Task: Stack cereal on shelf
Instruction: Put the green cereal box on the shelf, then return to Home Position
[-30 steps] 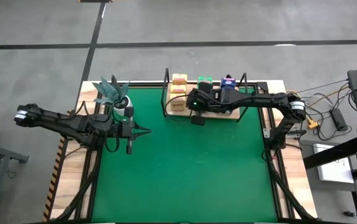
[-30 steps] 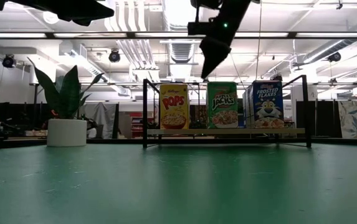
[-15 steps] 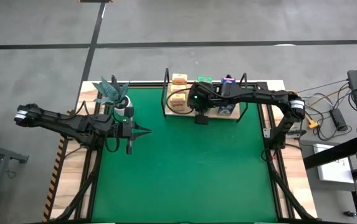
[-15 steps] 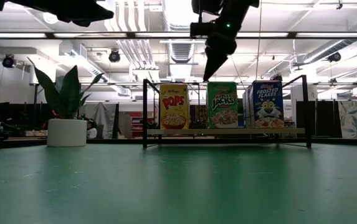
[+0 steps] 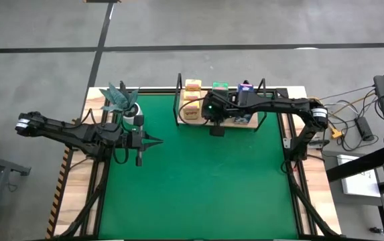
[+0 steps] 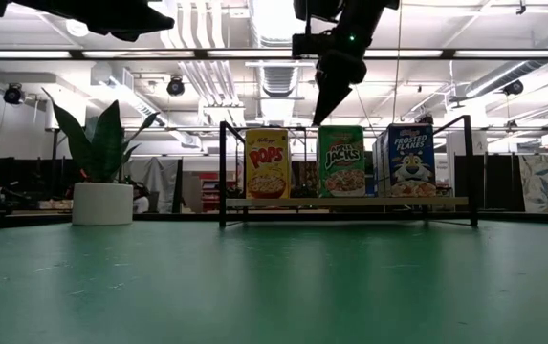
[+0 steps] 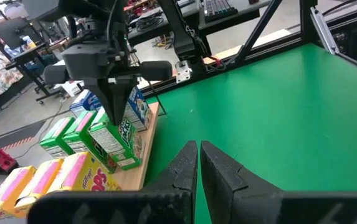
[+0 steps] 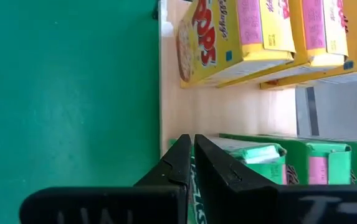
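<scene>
1. Right gripper (image 6: pixel 329 107): fingers clenched together, empty, tips just above the front green cereal box (image 6: pixel 340 161).
2. Cereal boxes: upright on the shelf (image 6: pixel 350 202).
3. Left gripper (image 5: pixel 157 141): fingers clenched, empty, well apart from the shelf.

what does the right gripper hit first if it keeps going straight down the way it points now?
Likely the front green cereal box. The right gripper hangs shut, pointing down just above its top edge; the right wrist view shows the tips over that box on the shelf. Depth is uncertain.
</scene>
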Controlling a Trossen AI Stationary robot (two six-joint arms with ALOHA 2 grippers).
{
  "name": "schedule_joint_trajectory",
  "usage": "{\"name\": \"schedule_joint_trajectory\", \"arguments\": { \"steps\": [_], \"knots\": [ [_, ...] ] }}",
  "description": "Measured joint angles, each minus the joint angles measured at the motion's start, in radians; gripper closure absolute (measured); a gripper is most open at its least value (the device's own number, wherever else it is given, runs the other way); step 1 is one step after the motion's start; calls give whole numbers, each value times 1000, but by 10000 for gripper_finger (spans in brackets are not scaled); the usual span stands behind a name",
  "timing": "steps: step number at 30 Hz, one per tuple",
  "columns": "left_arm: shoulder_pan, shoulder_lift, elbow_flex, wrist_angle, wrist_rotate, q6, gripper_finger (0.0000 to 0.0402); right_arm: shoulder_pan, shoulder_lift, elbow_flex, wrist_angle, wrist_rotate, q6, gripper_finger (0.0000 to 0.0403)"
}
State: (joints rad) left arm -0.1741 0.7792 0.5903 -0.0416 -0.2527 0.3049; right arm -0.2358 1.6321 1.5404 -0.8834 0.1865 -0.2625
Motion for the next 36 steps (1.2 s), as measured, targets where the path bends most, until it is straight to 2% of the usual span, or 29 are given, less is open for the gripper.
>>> {"name": "schedule_joint_trajectory", "arguments": {
  "steps": [6,19,27,36],
  "knots": [
    [0,0,0,-3,0,0,398,-5,0,-3,2,75,6,391],
    [0,0,0,-5,0,0,398,-9,0,-1,4,76,54,391],
    [0,0,0,-5,0,0,398,9,-2,81,-8,76,68,391],
    [0,0,0,-6,0,-11,398,22,-85,127,-26,76,64,391]
  ]
}}
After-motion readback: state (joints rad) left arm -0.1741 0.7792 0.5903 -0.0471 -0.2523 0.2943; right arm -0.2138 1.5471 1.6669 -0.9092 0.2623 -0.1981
